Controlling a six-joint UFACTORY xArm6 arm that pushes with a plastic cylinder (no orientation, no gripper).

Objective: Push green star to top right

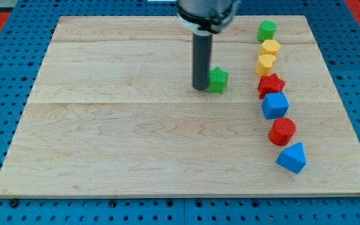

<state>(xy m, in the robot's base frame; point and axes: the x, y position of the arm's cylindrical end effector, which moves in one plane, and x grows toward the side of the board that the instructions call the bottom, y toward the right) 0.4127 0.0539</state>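
Note:
The green star lies on the wooden board, above the middle and a little right. My tip stands right at the star's left side, touching or nearly touching it. The dark rod rises from the tip to the arm's body at the view's top.
A curved column of blocks runs down the board's right side: a green cylinder, a yellow hexagon, a yellow heart-like block, a red star, a blue cube, a red cylinder, and a blue triangular block.

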